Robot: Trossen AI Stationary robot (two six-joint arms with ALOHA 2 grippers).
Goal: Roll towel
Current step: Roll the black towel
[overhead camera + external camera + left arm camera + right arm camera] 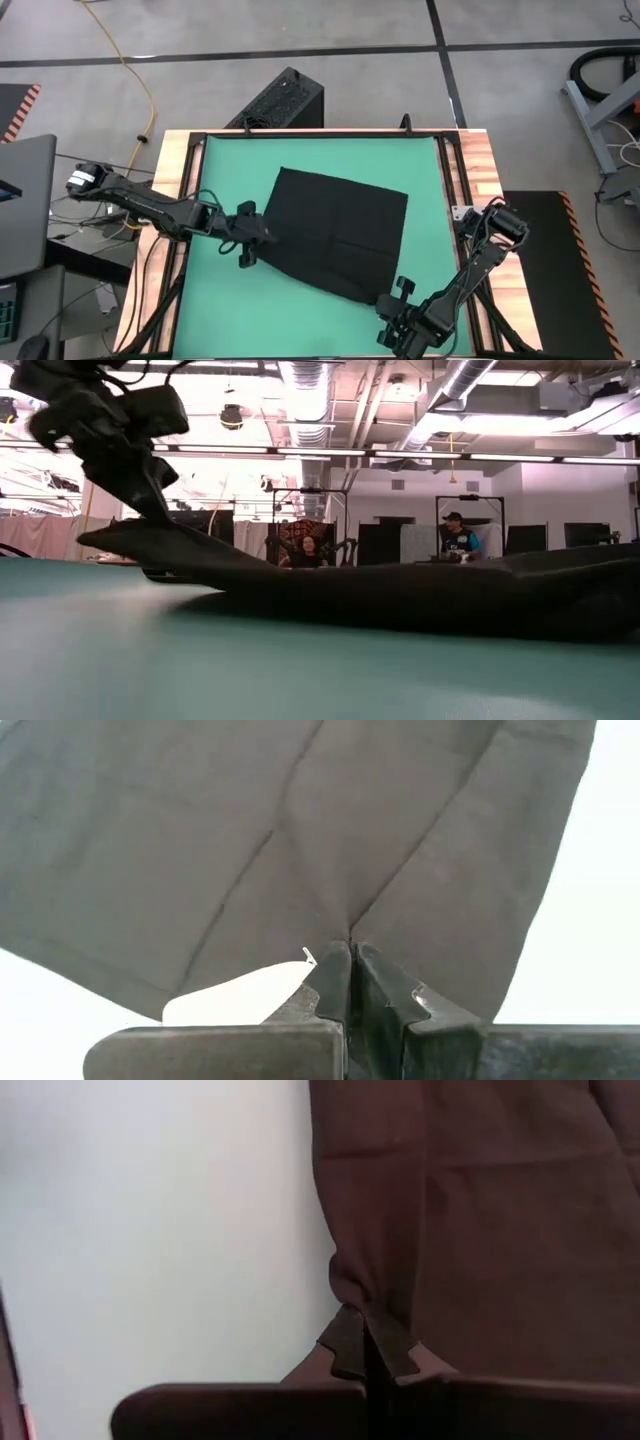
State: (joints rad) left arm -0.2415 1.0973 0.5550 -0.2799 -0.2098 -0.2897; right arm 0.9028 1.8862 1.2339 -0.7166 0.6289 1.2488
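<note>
the black towel (335, 235) lies spread on the green mat (230, 170), a little turned, so its corners point about to 11, 2, 5 and 8 o'clock. it covers the middle of the mat.

my left gripper (262, 236) is at the 8 o'clock corner of the towel. its jaws are together and clamped on the cloth edge; in my left wrist view the fabric (300, 840) gathers into folds that run to the closed fingertips (335, 965). in the low view this corner (130, 535) is lifted a little above the mat, under the left gripper (150, 510), while the rest of the towel stays low.

my right gripper (392, 300) is at the 5 o'clock corner. its jaws are also together and pinch the towel; in the right wrist view the cloth (480, 1220) is bunched just in front of the closed fingers (350, 1342).

the mat sits on a wooden table (478, 160) with a black frame. far behind the table, in the low view, two persons (460, 540) are in the room.
</note>
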